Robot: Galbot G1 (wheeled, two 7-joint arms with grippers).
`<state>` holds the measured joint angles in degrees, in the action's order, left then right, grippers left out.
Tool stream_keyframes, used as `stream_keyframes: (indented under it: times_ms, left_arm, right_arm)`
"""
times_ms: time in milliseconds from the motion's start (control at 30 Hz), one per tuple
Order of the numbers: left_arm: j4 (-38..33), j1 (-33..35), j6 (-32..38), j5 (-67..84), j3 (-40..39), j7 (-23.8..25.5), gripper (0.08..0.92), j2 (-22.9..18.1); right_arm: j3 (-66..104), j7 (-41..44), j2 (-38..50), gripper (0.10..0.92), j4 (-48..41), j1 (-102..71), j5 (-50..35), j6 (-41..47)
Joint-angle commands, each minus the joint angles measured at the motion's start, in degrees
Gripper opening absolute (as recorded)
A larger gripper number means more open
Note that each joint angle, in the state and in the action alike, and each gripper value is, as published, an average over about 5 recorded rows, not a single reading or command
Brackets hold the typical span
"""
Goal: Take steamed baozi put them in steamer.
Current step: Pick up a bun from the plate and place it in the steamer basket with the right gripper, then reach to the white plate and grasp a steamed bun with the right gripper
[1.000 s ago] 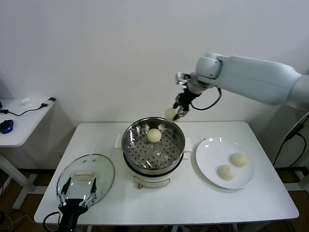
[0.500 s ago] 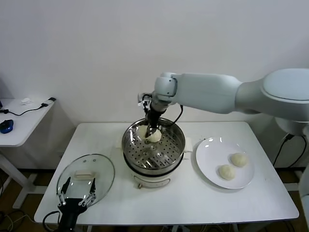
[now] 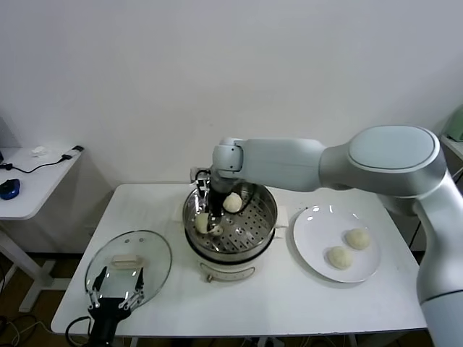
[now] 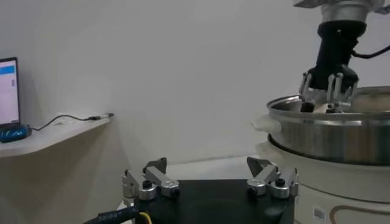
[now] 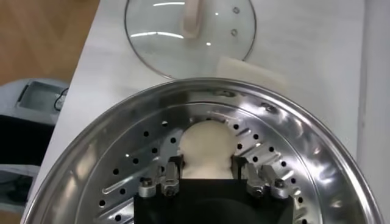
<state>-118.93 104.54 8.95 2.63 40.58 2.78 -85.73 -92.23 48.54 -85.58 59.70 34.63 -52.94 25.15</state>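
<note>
Steamer (image 3: 239, 235) – two baozi (image 3: 232, 203) inside; plate (image 3: 315, 246) – two.

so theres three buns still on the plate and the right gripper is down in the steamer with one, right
Not quite: the plate holds two buns, as the head view shows. The right gripper is indeed down in the steamer with a bun.

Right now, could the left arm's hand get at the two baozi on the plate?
Probably not: the left hand sits by the glass lid, with the steamer and right arm between it and the plate.
</note>
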Motion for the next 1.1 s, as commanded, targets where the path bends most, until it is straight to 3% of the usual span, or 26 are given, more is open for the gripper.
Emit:
stream_keyframes:
  times_ms: [33,267,533,767,1100]
  left_arm:
    - [0.29,-0.03,0.02,-0.02,-0.04,-0.01,0.823,-0.05]
    - [-0.06,0.07,0.03,-0.03,-0.1,0.0,0.823,0.05]
    - [-0.18,-0.02,0.2,-0.33,-0.87,0.04,0.823,-0.23]
    - [-0.52,-0.55,-0.22,-0.43,-0.71,0.09,0.823,0.24]
    - [-0.17,-0.89,-0.63,-0.46,-0.43,0.12,0.823,0.2]
  right_arm:
    - [-0.02,-0.27,-1.31,0.658,-0.67,-1.16,-0.23,0.24]
    - [0.63,1.14,1.95,0.814,1.82,3.0,-0.57,-0.11]
    - [0.35,2.25,11.61,0.823,10.74,11.06,0.84,-0.97]
    - [-1.78,4.63,28.89,0.823,21.78,17.85,4.69,-3.09]
    - [-5.64,8.6,51.93,0.823,32.14,18.52,20.41,-6.85]
